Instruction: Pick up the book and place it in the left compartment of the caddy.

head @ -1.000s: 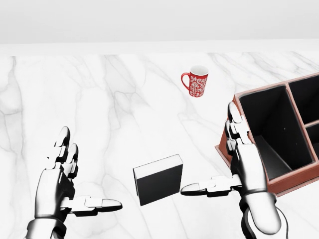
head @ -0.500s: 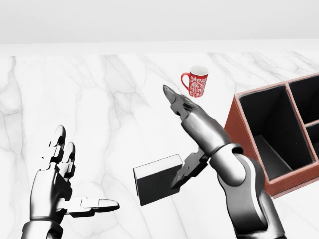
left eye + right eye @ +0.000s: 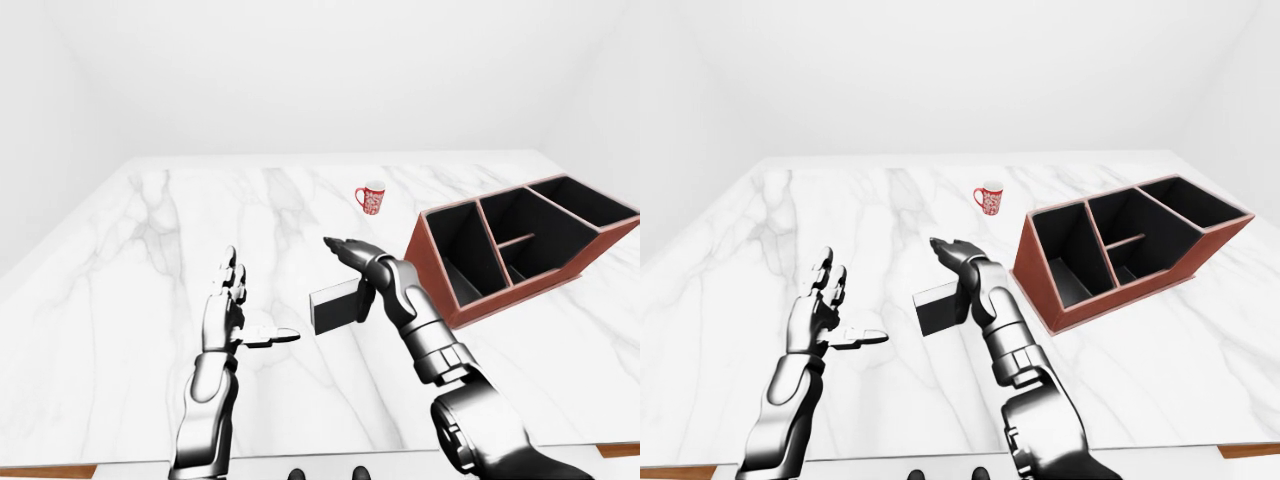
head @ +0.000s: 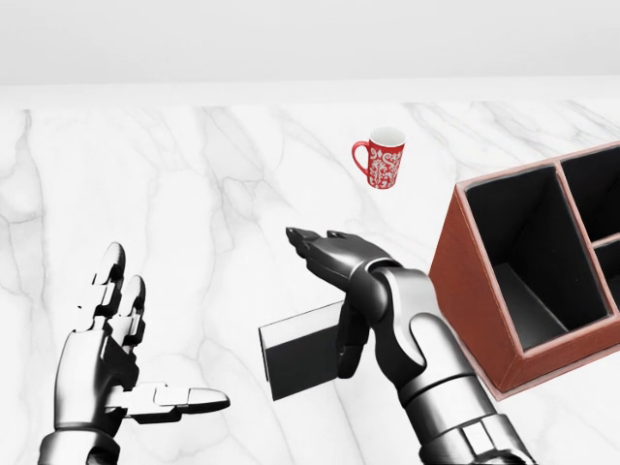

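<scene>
1. The right hand (image 4: 334,281) hangs just above the book (image 4: 302,351), palm turned down. Its fingers (image 4: 310,242) are stretched out flat toward the top left of the head view, and its thumb (image 4: 349,351) hangs down over the book's right end.
2. That hand is spread wide. The fingers do not wrap the book. Whether the thumb touches the cover I cannot tell.
3. The book stands upright on the marble table (image 4: 194,194), right beneath the right hand, a dark cover with a white page edge showing along its top and left sides.
4. The left hand (image 4: 107,358) is off to the left of the book and well apart from it. It stands upright with its fingers pointing up and its thumb stuck out sideways toward the book. It is wide open too, with nothing in it.
5. The caddy (image 4: 475,291) sits just to the right of the right forearm, a reddish-brown box with black insides, standing upright so its openings face up. Its left compartment (image 4: 528,257) is the one nearest the right hand.
6. Beyond the right hand's fingertips, further up the table, stands a red and white patterned mug (image 4: 381,158), upright, handle to the left in the head view.
</scene>
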Controlling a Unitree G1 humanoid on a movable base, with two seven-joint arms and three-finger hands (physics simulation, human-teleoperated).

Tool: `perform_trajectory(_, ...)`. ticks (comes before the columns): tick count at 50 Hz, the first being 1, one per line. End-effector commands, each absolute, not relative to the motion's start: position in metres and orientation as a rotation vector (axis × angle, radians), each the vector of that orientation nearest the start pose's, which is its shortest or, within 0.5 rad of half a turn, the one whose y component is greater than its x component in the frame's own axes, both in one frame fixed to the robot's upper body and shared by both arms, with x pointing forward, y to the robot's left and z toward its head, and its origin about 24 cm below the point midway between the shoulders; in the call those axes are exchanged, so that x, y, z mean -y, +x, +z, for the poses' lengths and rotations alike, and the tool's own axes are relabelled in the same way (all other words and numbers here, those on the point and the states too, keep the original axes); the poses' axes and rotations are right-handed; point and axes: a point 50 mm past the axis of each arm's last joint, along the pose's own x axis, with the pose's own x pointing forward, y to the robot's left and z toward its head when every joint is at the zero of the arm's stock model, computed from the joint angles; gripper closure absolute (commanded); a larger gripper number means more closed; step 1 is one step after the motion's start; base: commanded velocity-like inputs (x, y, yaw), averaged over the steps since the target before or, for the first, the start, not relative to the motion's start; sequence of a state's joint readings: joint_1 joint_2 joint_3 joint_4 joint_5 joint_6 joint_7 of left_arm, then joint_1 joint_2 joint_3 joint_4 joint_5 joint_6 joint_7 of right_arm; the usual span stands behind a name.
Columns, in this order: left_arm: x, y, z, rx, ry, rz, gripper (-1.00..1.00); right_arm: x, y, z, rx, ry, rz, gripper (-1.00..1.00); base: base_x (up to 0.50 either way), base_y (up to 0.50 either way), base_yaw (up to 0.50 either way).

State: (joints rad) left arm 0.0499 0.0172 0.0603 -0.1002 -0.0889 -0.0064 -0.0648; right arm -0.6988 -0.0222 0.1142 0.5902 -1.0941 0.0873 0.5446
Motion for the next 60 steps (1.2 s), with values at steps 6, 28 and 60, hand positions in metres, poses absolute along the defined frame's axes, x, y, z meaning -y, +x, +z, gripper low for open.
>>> perform_trajectory(6,-0.167,0.242,0.056,0.072,-0.083,-0.007,-1.0,0.054,0.378,0.061,-0.282,-1.255,0.601,-1.0,0.0,0.0,0.0)
perform_trajectory(28,-0.167,0.241,0.057,0.072,-0.096,-0.018,-1.0,0.04,0.368,0.039,-0.317,-1.324,0.63,-1.0,0.0,0.0,0.0)
perform_trajectory(60,-0.167,0.241,0.058,0.07,-0.097,-0.021,-1.0,0.038,0.367,0.039,-0.278,-1.424,0.62,1.0,0.0,0.0,0.0)
